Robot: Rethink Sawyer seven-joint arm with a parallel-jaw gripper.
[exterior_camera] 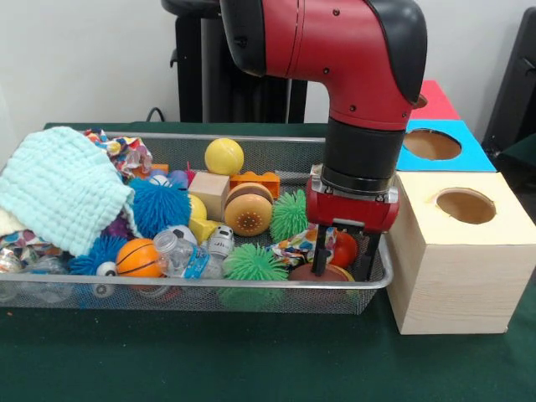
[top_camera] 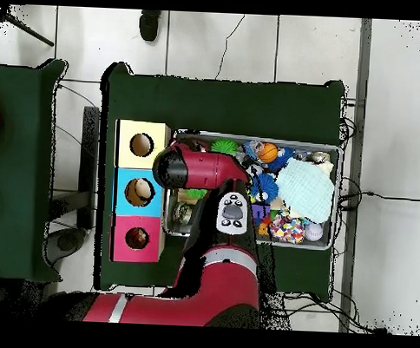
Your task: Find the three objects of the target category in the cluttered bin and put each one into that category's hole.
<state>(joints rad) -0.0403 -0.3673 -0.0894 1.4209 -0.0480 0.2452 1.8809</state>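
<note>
Front view: pincer [exterior_camera: 344, 255] is down inside the bin [exterior_camera: 251, 293] at its right end, next to the wooden box [exterior_camera: 461, 251]. Its two black fingers [exterior_camera: 321, 249] stand apart, with a red ball [exterior_camera: 343, 248] that sits behind them; contact with the ball can't be confirmed. Tips reach down near a brown rounded object [exterior_camera: 322, 273] by the near rim. A green spiky ball [exterior_camera: 291, 215] lies just left of the pincer, another green spiky ball [exterior_camera: 254, 264] near the front rim. The bin sits on the green table [exterior_camera: 251, 360], crowded with toys, with a pale mint cloth [exterior_camera: 63, 188] heaped at its left end. Blue box [exterior_camera: 440, 146] and red box [exterior_camera: 435, 100] stand behind the wooden one. Overhead view: the arm hides the pincer.
</note>
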